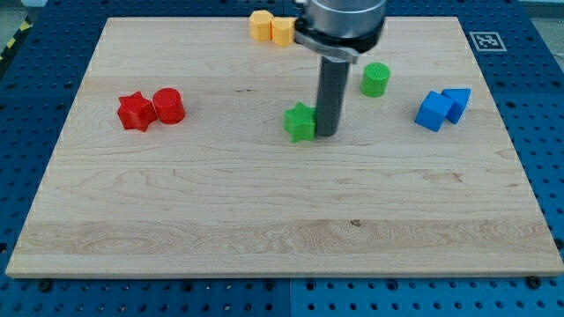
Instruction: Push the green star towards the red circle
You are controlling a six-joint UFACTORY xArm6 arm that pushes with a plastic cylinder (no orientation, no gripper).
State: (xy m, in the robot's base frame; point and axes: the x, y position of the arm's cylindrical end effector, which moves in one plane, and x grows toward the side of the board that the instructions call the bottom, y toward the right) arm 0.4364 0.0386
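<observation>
Right now, in the camera view, my tip (pixel 326 134) sits against the green star (pixel 300 121) on its right-hand side in the view, touching or nearly so. The end effector is a plain rod with nothing to open or close, so it holds nothing; it only pushes. The star lies near the middle of the counter (pixel 264 229), and the red circle (pixel 168 106) is well apart toward the view's left, touching a red star (pixel 135 112).

The risk, as I judge it, is a glancing push: the star's points could let it spin and slip off the tip, drifting toward the view's bottom instead of left. Pushed too far, it could knock the red pair apart.

The counter is pale wood, flat and smooth, resting on a blue perforated base. A green cylinder (pixel 375 79), two blue blocks (pixel 441 108) and two yellow blocks (pixel 271 27) stand off the path.
</observation>
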